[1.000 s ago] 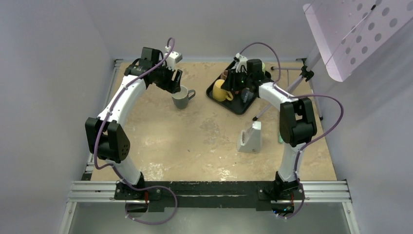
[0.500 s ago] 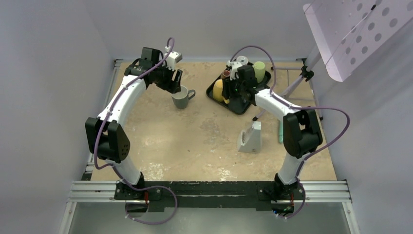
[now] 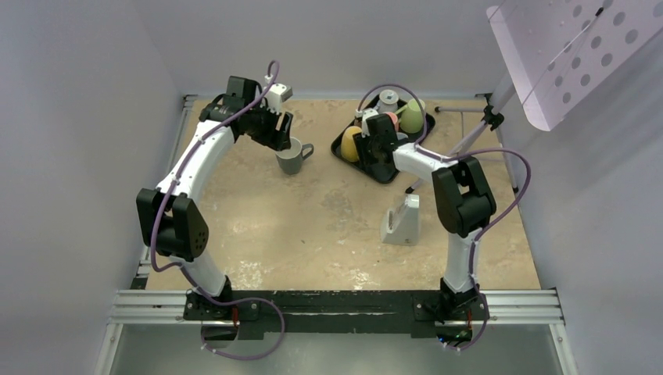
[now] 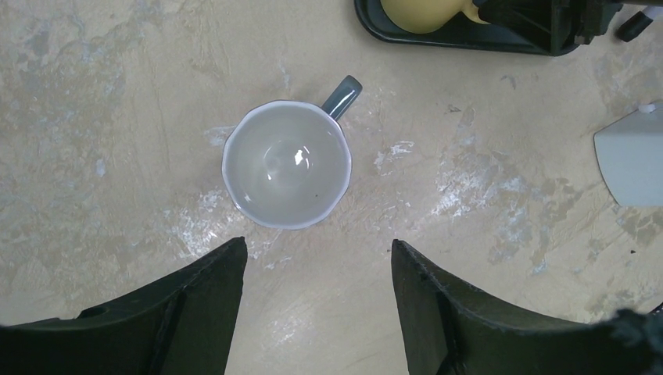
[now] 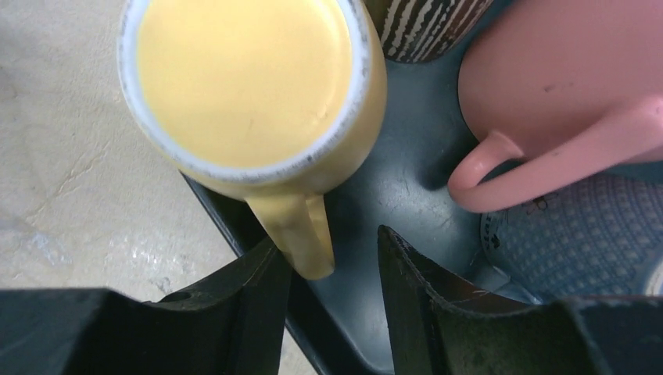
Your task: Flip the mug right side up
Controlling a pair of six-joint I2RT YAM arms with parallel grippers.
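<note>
Yellow mug (image 5: 242,78) sits upside down, base up, on the black tray (image 5: 391,195) at about 1 o'clock on the table (image 4: 117,117). In the right wrist view its handle points to 6 o'clock, between the spread fingers of the right gripper (image 5: 330,251), which is released, with a gap showing beside the handle. A pink mug (image 5: 563,70) lies at 3 o'clock of the yellow one. At 11 o'clock on the table a grey mug (image 4: 286,164) stands upright, handle toward 2 o'clock, with the left gripper (image 4: 317,258) hanging above it, jaws wide and holding nothing.
</note>
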